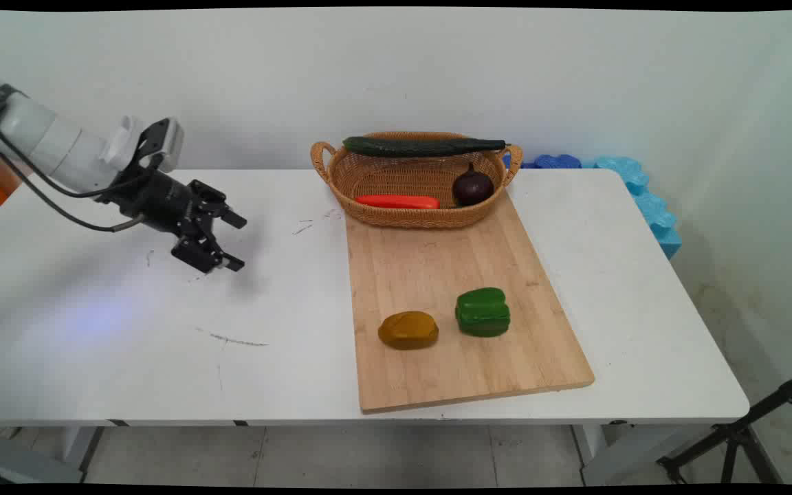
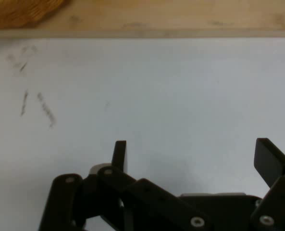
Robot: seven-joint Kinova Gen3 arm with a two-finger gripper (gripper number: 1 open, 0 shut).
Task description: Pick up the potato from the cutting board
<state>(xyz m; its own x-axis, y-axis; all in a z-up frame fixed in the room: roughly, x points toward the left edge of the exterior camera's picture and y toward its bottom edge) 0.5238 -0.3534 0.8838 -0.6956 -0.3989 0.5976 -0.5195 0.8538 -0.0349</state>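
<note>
White bench (image 1: 162, 357) against a pale wall. End effector (image 1: 234, 240) low over its bare left part, spread wide, gripping nothing. Well to its right, cutting board (image 1: 437, 268) bearing yellow-brown piece (image 1: 408, 330) and green pepper (image 1: 482, 312); wicker basket (image 1: 396, 180) behind with cucumber (image 1: 423, 146), carrot (image 1: 397, 201), purple onion (image 1: 473, 187).

A wooden cutting board (image 1: 437, 275) lies on the white table (image 1: 128, 344) toward its right edge, carrying a wicker basket (image 1: 368, 182) with cucumber (image 1: 423, 146), carrot (image 1: 396, 201) and purple onion (image 1: 473, 187) at its far end, and a yellow-brown vegetable (image 1: 408, 330) beside a green pepper (image 1: 482, 312) nearer its near edge.
</note>
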